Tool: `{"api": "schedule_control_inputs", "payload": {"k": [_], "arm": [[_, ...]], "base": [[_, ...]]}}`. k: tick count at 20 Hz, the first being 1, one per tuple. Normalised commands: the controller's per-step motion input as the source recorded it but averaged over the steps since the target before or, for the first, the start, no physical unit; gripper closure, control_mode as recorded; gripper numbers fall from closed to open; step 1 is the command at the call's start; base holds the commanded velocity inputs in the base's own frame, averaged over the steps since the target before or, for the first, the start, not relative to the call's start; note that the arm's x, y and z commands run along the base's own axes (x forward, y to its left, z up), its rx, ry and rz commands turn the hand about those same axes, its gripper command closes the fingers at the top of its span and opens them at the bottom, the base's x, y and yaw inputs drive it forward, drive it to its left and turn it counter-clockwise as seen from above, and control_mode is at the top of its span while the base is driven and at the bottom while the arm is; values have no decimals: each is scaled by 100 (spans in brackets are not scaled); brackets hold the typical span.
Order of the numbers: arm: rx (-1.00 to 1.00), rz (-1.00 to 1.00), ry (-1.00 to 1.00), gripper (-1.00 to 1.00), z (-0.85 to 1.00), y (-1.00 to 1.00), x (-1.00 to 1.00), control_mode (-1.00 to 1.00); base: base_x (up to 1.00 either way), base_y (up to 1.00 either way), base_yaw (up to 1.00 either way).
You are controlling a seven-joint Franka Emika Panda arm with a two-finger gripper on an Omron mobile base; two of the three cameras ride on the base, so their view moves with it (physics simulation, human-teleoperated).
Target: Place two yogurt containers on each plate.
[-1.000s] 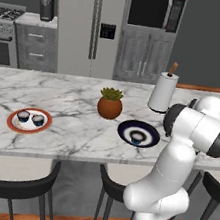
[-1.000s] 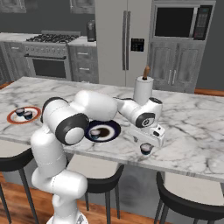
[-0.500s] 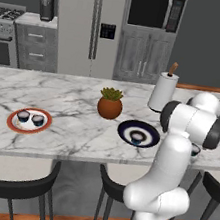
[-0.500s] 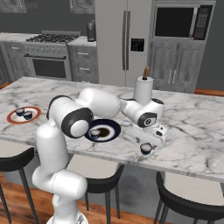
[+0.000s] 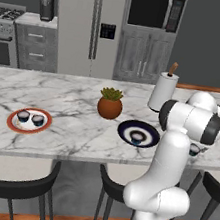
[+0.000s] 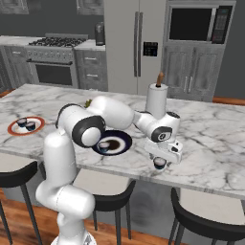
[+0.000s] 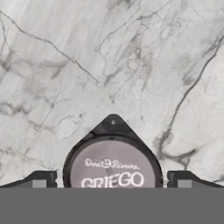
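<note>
We see our two-finger gripper [image 6: 161, 159] spread wide on either side of a small dark yogurt cup with a pale lid [image 7: 113, 168] that stands on the white marble counter [image 6: 210, 143], without yet pinching it. The round orange-rimmed plate [image 5: 29, 120] already carries two such cups, and the round navy-rimmed plate [image 5: 138, 133] carries one [image 5: 137, 136].

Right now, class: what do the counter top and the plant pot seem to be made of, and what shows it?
Counter top: looks like polished marble, white with grey veins running across it. Plant pot: looks like unglazed terracotta, a matte orange-brown round body. Both are rendered, so this is only how they look.
</note>
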Motion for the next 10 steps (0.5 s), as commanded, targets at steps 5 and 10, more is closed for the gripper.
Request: {"api": "schedule_control_inputs", "payload": {"k": [5,10], "arm": [[0,0,0,-100,-17,0,6,-100],[0,2,0,-100,-13,0,4,-100]], "base": [[0,0,0],[0,0,0]]}}
